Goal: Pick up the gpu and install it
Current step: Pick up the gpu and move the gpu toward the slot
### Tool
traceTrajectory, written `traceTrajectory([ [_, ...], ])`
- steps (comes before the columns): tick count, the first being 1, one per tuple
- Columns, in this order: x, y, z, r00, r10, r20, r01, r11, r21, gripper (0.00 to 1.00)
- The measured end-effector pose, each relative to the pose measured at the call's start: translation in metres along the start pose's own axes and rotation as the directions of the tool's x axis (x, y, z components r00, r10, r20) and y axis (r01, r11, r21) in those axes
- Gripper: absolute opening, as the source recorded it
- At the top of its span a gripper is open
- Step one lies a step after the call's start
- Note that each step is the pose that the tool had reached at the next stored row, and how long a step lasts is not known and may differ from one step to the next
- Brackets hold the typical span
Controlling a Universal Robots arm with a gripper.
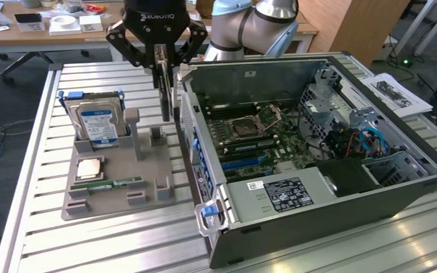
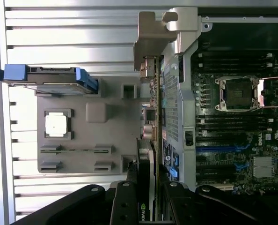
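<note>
Up in the top middle of the exterior view, my pincer is closed partway, both fingers pressed on the flat faces of the gpu, which hangs straight down from them as a thin vertical strip. I judge this edge-on grip is meant to keep the card plumb and its lower edge free. In the wrist view my pincer has the gpu running away from it between the fingers, with the silvery bracket at the far end.

The card's lower end sits just over the slotted posts of the grey holder at frame left; I cannot tell whether it has fully cleared them. That holder stands the hard drive upright and cradles the processor chip and the memory stick, presumably so each part presents a face to pinch. Just beside the gpu, toward the exterior view's right, is the open computer case, lying on its side with the motherboard facing up, which I take to allow insertion from above.
</note>
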State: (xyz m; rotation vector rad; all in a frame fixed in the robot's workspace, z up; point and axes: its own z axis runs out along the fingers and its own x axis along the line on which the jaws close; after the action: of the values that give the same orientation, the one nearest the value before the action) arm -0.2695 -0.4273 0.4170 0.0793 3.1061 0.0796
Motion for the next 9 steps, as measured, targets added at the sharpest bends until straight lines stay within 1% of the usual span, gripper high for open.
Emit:
traceTrajectory([
  [9,-0.026,0.0013,0.0009,1.0,0.0,0.0,0.0,1.0,0.0,0.27],
])
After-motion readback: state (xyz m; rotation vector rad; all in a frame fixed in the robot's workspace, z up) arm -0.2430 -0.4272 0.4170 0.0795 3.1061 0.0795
